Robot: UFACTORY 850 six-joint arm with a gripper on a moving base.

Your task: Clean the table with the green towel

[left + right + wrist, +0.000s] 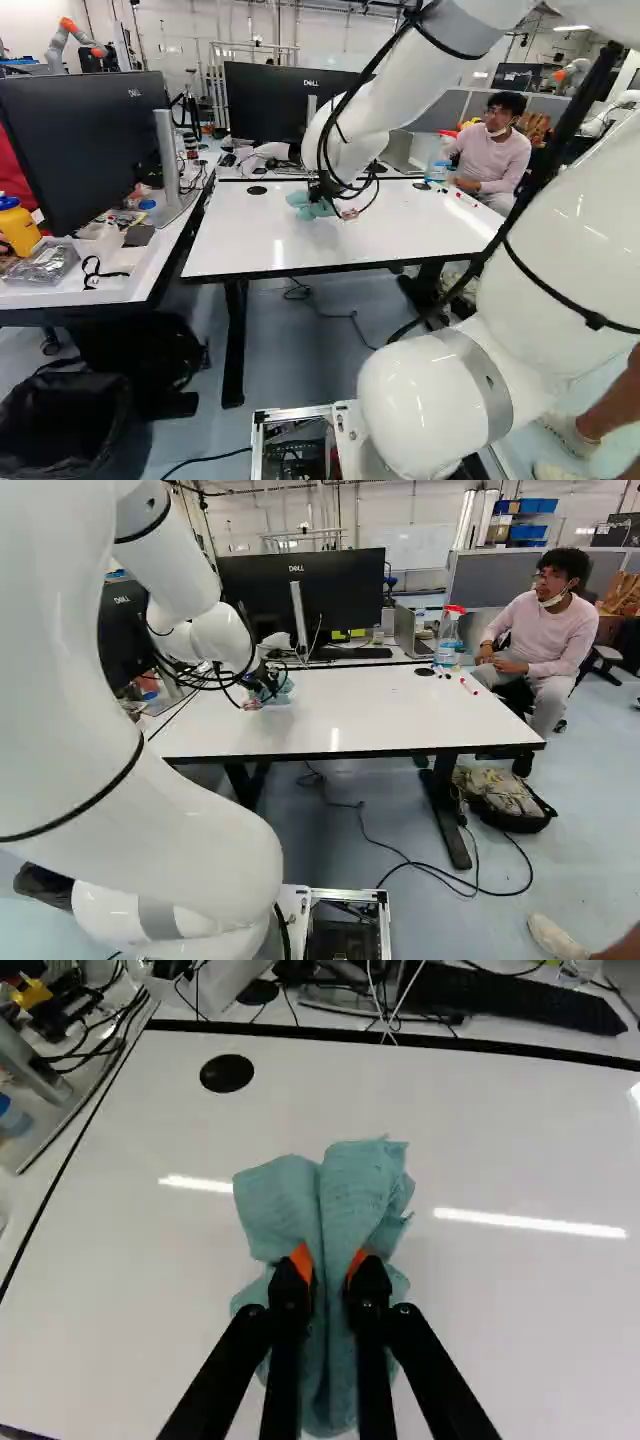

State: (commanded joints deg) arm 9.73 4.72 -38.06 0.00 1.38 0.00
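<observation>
In the left base view my gripper [326,194] is low over the white table [400,240], at the towel. The wrist view shows the gripper [330,1270] with a fold of the green towel [355,1192] pinched between its orange pads, the fingers shut on it from both sides. Bunched cloth spreads ahead of the fingers and beneath them, over the table top. The towel [280,692] also shows in the right base view, near the table's left part, partly hidden by the gripper and cables.
A spray bottle [448,635] and markers [466,685] are at the table's far right. Monitors [310,595] and a keyboard [510,995] stand behind the table. A side desk [110,285] adjoins on the left. Another robot [75,40] is in the background.
</observation>
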